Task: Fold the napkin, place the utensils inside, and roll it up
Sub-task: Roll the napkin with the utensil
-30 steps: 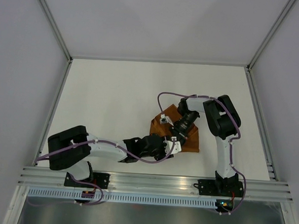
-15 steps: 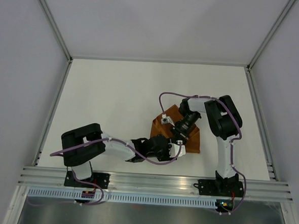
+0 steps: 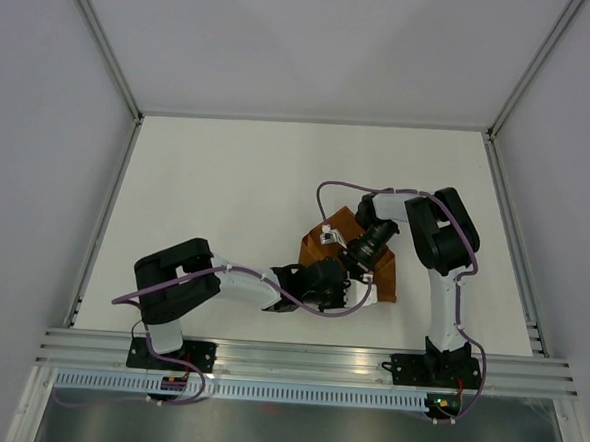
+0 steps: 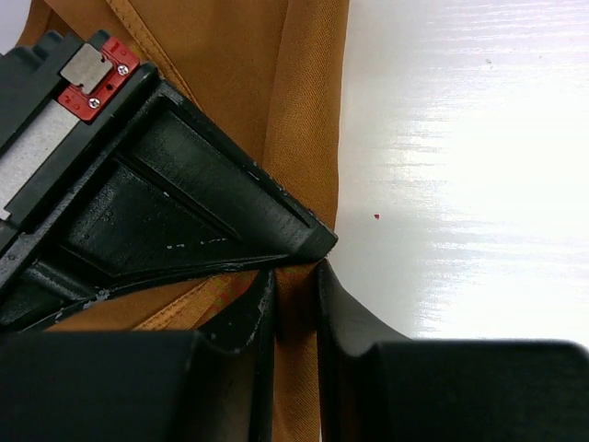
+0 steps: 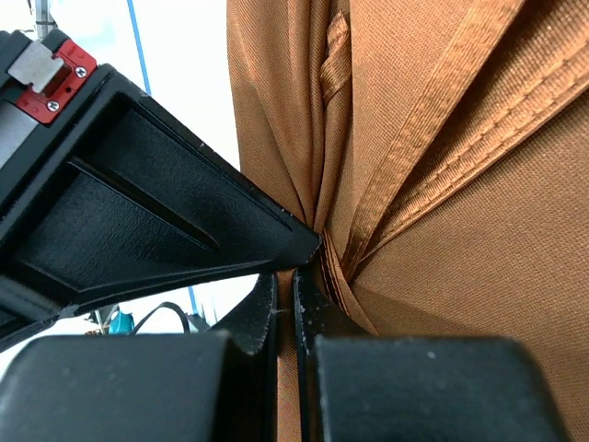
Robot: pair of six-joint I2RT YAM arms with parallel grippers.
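- The napkin (image 3: 384,279) lies folded into a compact bundle on the white table (image 3: 226,197), right of centre, near the front edge.
- Left gripper (image 4: 293,308): fingers stand close together, with a strip of the cloth's edge pinched between them.
- Right gripper (image 5: 294,299): fingers almost touching, clamped on gathered hem folds.
- Both grippers meet at the bundle.

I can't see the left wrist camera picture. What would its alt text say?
Close up, the left arm's two black fingers pinch a fold of an orange napkin. A glossy white table shows on the right.
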